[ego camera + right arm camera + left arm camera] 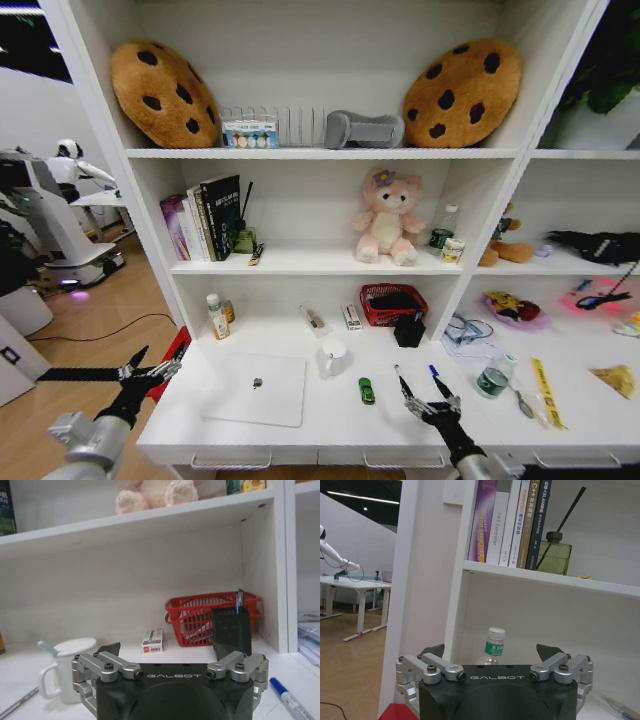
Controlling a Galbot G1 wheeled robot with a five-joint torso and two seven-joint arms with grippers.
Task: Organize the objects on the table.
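A thin silver laptop (pixel 255 388) lies closed on the white table (pixel 330 425), left of centre. To its right sit a tiny green toy car (pixel 367 390), a dark-tipped white marker (pixel 402 384) and a blue-capped pen (pixel 438 381) (pixel 287 698). My right gripper (pixel 432 405) (pixel 165 650) hovers open low over the table's front edge, just in front of the marker and pen, holding nothing. My left gripper (pixel 155 368) (pixel 491 652) is open beside the table's left end, facing the shelving's side panel.
A white mug (pixel 333 357) (pixel 70 667) stands to the right of the laptop. A red basket (pixel 393 303), black pen holder (pixel 408 330), small box (pixel 352 317) and pill bottle (pixel 217 316) (pixel 494 645) line the back. Bottles, bags and a yellow strip (pixel 545 390) crowd the right side.
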